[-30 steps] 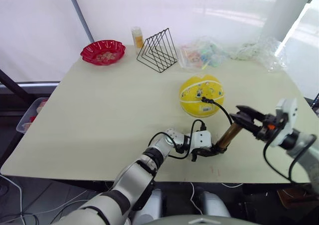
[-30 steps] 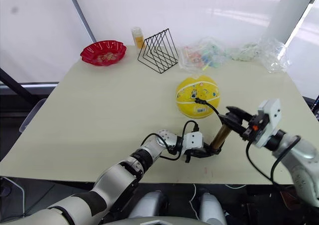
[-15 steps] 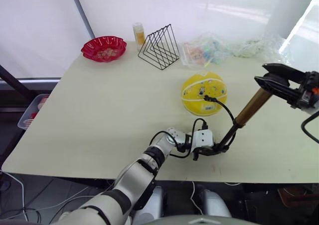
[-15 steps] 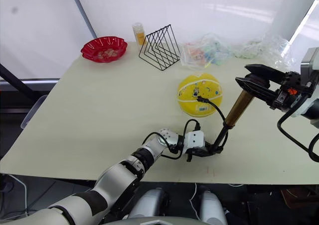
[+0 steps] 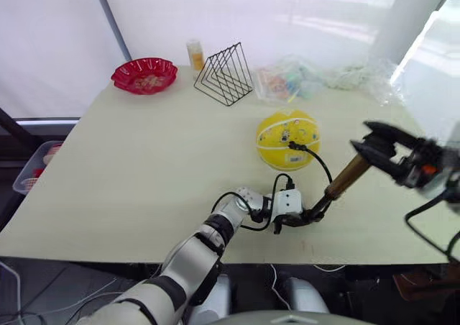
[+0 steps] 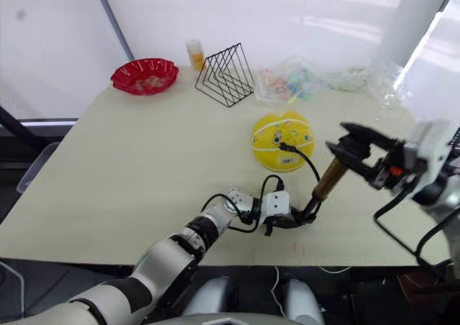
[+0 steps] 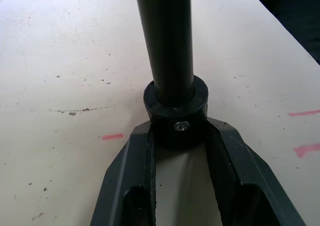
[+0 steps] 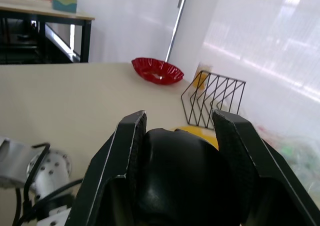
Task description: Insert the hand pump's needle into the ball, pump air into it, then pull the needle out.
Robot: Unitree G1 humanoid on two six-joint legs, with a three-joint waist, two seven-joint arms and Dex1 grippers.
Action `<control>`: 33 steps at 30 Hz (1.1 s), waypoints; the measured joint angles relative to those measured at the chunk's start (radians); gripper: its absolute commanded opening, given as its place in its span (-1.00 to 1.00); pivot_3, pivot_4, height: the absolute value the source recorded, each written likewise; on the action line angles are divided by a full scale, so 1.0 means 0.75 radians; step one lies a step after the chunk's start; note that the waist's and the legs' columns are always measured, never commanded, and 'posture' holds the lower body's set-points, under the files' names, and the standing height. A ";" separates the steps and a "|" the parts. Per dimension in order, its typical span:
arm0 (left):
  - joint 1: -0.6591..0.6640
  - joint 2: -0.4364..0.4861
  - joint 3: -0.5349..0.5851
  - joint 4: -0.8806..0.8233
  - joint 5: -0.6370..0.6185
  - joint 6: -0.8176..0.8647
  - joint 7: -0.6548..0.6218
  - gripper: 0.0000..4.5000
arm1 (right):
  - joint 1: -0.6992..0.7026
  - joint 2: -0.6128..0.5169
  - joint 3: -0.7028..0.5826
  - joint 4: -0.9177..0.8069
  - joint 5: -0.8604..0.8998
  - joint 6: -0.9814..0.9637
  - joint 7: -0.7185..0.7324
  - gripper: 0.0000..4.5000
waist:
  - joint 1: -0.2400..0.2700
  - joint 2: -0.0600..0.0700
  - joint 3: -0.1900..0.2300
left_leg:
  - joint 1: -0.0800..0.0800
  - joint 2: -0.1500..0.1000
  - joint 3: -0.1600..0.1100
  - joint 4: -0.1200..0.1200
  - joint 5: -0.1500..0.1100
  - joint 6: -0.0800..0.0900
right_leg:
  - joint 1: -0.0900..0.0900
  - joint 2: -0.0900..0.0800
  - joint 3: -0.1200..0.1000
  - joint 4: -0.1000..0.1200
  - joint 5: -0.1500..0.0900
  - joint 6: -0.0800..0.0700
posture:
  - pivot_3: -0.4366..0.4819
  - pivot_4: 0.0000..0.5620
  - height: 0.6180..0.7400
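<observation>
on the pale desk we see the yellow ball with the needle at its front. our left pincer pinches the hand pump base; our right pincer clamps its black handle, barrel tilted.

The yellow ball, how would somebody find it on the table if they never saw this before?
Start at the big pale table and look toward its far side, where a black wire rack stands. The yellow ball sits just in front of that rack, nearer the robot. It is the only round yellow thing, with white seam lines and a thin black hose plugged into it.
</observation>
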 measured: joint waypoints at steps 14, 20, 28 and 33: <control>-0.002 0.000 0.001 0.011 0.000 0.003 0.005 -0.56 | 0.070 0.220 0.332 0.330 -0.331 -0.401 0.030 -0.30 | 0.002 0.008 -0.013 | 0.002 0.002 -0.002 0.001 0.000 0.000 | 0.000 0.005 0.000 0.002 0.000 -0.001 | -0.05 -0.47 0.95; -0.012 -0.020 0.001 0.005 -0.001 -0.002 -0.002 -0.56 | -0.060 -0.010 0.248 0.230 -0.161 -0.109 0.040 -0.30 | 0.007 0.029 0.005 | -0.007 -0.003 -0.001 0.003 0.001 0.000 | -0.006 0.002 0.001 0.002 0.001 0.000 | -0.05 -0.47 0.95; -0.021 -0.040 0.003 -0.004 -0.021 -0.008 -0.016 -0.56 | -0.288 -0.291 -0.046 0.104 0.274 0.302 -0.021 -0.30 | 0.023 0.039 0.023 | -0.025 -0.010 0.000 0.005 0.001 0.001 | -0.020 -0.007 0.001 0.001 0.007 0.009 | -0.05 -0.47 0.95; -0.024 -0.041 0.004 -0.004 -0.024 -0.011 -0.014 -0.56 | -0.394 -0.424 -0.183 0.063 0.461 0.474 -0.072 -0.30 | 0.028 0.034 0.030 | -0.026 -0.010 0.000 0.006 0.001 0.001 | -0.021 -0.008 0.001 0.001 0.007 0.009 | -0.05 -0.47 0.95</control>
